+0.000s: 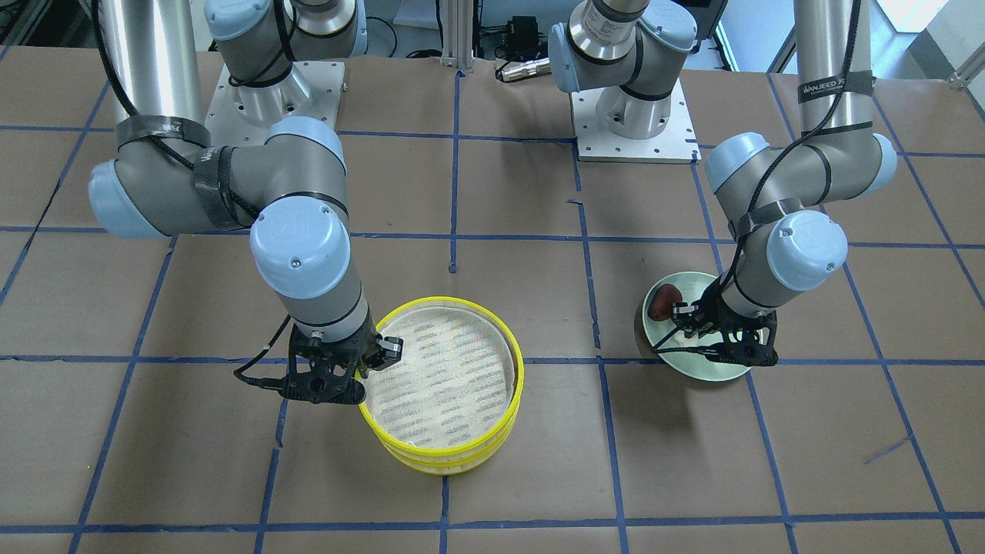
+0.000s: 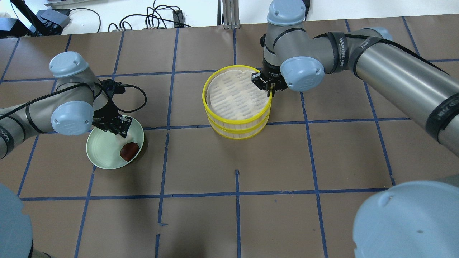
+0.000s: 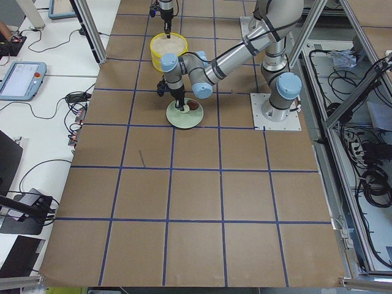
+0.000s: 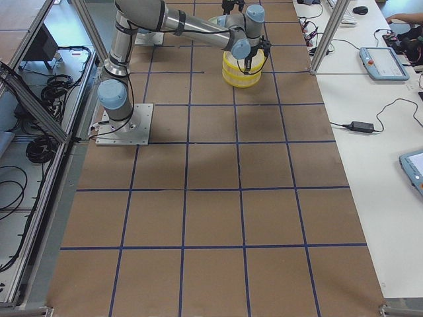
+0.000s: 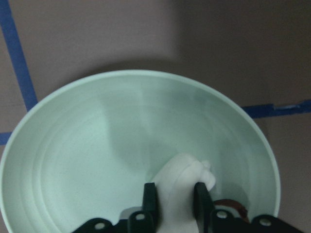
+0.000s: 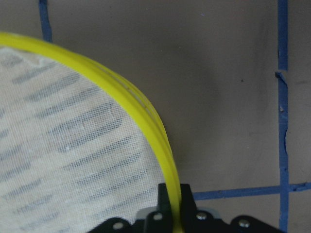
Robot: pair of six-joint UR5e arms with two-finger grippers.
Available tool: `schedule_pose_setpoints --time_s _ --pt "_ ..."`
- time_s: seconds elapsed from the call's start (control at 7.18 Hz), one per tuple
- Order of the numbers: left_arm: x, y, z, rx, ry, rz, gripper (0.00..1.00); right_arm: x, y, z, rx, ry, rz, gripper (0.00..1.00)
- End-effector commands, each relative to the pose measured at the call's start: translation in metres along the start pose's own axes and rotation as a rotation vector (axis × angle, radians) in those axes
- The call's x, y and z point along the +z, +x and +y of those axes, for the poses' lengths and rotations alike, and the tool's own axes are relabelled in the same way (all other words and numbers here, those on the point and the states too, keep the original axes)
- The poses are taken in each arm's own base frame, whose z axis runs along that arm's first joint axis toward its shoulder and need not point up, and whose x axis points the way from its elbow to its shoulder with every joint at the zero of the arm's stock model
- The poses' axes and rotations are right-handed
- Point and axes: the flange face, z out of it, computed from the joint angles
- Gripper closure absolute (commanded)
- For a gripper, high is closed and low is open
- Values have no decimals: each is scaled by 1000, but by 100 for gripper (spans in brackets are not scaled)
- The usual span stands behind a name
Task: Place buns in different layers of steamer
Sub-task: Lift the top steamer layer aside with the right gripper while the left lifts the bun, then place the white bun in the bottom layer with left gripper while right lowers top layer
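Between the fingers of the left gripper (image 5: 175, 191) lies the white bun (image 5: 182, 177), one of two buns. The fingers press on its two sides, so this gripper is clamped on it. Its long axis runs forward out of the gap, leaning slightly to the wrist view's right, and its underside is held above the single pale green plate (image 5: 73, 160). Just beside the same gripper, toward the plate's rim, sits the second bun, the brown bun (image 2: 129, 151). It lies flat and rounded, and its long axis cannot be told.

Two steamer layers stand stacked, mesh floors level and open sides up: the upper layer (image 2: 236, 122) directly on the lower layer (image 2: 236, 133). Being round, they show no long axis. Both stand on the table (image 2: 272, 215), well apart from the plate. The right gripper (image 6: 176, 196) straddles the upper layer's yellow rim, one finger inside and one outside, closed onto it. No bun lies on the upper mesh.
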Motion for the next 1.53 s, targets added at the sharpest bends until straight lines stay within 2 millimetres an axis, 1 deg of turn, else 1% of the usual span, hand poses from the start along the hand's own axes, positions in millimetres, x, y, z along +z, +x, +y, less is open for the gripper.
schedule_pose_setpoints --time_s 0.0,0.14,0.28,0.42,0.56,0.7,0.84,0.97,1.11,1.25,1.39 --pt "-39 5 -10 5 99 -34 99 -37 11 20 -4 -9 12 96" --pt "-74 22 -9 -23 123 -43 99 -72 40 24 -17 -19 43 96" --pt "-107 57 -6 -78 163 9 99 -107 93 23 -56 -6 58 96" --pt "-131 101 -12 -185 207 84 99 -127 155 16 -50 -20 57 95" --pt "-141 149 -17 -288 223 164 99 -148 208 14 -83 -18 57 95" --pt "-139 193 -20 -356 223 230 99 -169 250 19 -104 -18 89 95" --pt "-128 230 -34 -398 280 310 99 -196 265 34 -93 -29 121 95" --pt "-111 260 -50 -460 313 386 99 -220 262 50 -92 -19 132 95" --pt "-98 289 -66 -499 342 452 98 -224 261 48 -92 8 130 94" --pt "-82 299 -74 -510 325 449 50 -214 257 49 -87 -10 116 94" --pt "-74 299 -75 -512 314 440 9 -212 258 48 -89 -14 115 94"
